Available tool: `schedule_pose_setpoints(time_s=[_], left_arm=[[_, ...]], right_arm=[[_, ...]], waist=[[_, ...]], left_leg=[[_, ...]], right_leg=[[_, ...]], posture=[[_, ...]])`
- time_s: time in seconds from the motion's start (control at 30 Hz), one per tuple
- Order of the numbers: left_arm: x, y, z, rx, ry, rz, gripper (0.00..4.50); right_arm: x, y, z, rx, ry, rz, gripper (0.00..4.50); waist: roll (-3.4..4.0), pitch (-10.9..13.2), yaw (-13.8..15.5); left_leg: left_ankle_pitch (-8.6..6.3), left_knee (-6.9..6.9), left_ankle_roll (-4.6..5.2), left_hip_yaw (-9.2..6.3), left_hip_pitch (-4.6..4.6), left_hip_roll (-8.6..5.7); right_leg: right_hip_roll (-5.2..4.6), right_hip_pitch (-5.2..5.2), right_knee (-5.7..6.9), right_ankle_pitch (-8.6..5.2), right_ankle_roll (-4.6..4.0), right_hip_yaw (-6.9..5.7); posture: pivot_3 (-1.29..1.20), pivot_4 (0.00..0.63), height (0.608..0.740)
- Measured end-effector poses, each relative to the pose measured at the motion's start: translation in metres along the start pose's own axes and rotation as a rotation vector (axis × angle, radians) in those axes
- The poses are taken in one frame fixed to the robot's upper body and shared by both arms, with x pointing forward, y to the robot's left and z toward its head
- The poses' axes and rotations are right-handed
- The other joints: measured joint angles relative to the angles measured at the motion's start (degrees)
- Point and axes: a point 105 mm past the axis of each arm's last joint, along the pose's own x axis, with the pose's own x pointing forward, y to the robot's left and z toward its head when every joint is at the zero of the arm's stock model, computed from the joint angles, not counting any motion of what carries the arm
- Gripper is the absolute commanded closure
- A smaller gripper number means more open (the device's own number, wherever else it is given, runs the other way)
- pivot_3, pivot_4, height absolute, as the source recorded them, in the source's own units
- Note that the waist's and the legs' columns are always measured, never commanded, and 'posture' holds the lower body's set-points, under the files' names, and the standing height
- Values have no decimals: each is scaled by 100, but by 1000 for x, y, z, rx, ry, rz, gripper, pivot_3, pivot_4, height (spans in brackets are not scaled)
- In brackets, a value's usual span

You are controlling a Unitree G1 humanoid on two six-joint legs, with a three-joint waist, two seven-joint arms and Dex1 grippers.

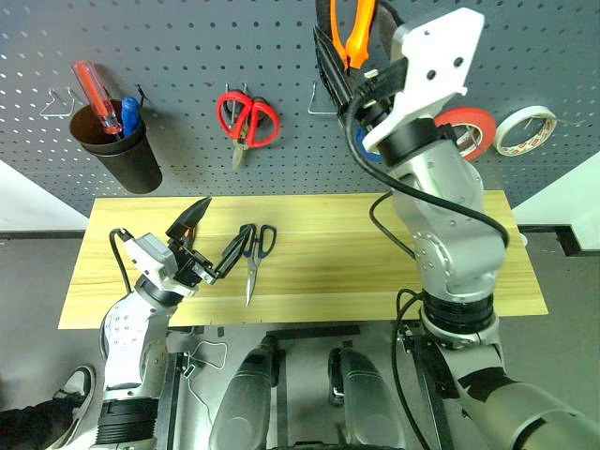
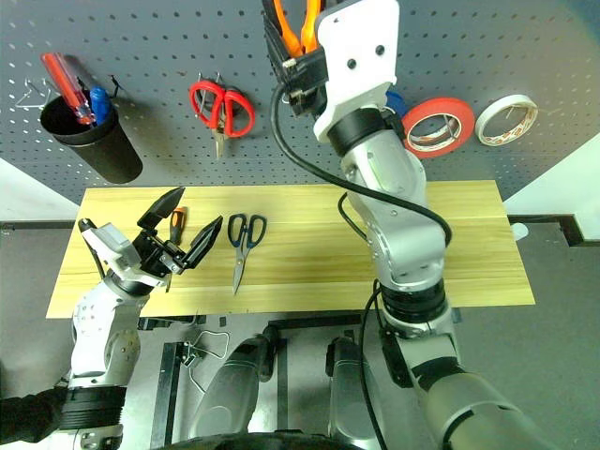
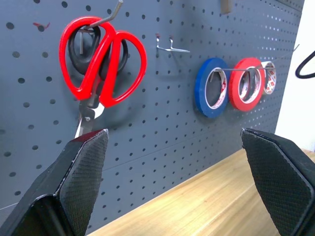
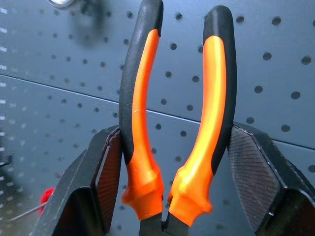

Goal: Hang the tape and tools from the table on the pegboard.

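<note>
The right hand point(image 4: 172, 172) is gripping the orange-and-black pliers point(image 4: 177, 113) across both handles, its two pads pressing from either side. It is holding them high against the pegboard point(image 1: 281, 56), long axis upright, handle ends up. An empty wire hook point(image 1: 321, 101) is sitting at about 8 o'clock from the pliers, close by, so I judge the coming move as a short drop towards that hook to catch a handle on the wire.

The left hand point(image 1: 202, 246) is hanging wide open and empty over the desk point(image 1: 375, 272). The dark scissors point(image 1: 255, 255) are lying just beside it at 3 o'clock, blades pointing to 6 o'clock. The slim screwdriver point(image 2: 175, 225) is lying between its spread fingers. This arm is plainly the nearer one for both.

The solid red tape roll point(image 3: 247, 83) is already hanging on a peg beside the blue roll point(image 3: 211, 87).
</note>
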Motion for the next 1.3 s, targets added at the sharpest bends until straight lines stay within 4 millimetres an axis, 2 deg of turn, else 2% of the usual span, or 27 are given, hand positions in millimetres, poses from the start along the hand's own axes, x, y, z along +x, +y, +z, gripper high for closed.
schedule_pose_setpoints(time_s=[0.1,0.33,0.53,0.73,0.83,1.3], left_arm=[[1,-4,-6,-18,12,-11,0],[4,-7,-9,-28,16,-19,0],[4,-7,-9,-28,15,-16,0],[4,-8,-8,-30,9,-6,0],[4,-8,-5,-24,2,-4,0],[3,-9,1,-6,1,-14,0]], right_arm=[[13,3,-13,-4,12,-33,1664],[35,15,-2,21,-88,-65,1664],[47,22,-16,44,-70,-79,1664],[49,28,-28,55,-58,-87,1664],[49,29,-27,62,-69,-87,1664],[48,22,-36,59,-60,-119,1664]], waist=[[0,0,-23],[0,-1,-22],[0,-1,-18],[0,-1,-15],[1,-1,-14],[1,0,-12]], left_leg=[[7,-1,-1,0,-1,1],[10,0,-6,2,-1,4],[15,1,-4,1,0,4],[15,1,-4,1,-1,5],[15,1,-4,2,-1,5],[15,1,-3,1,0,8]], right_leg=[[2,-5,3,7,-2,2],[6,-10,11,8,-4,4],[8,-11,17,13,-7,5],[9,-14,21,13,-8,7],[9,-15,21,13,-7,7],[14,-17,28,14,-9,11]], posture=[[33,257,703],[51,261,703],[60,263,703],[73,271,703],[77,277,703],[95,291,703]])
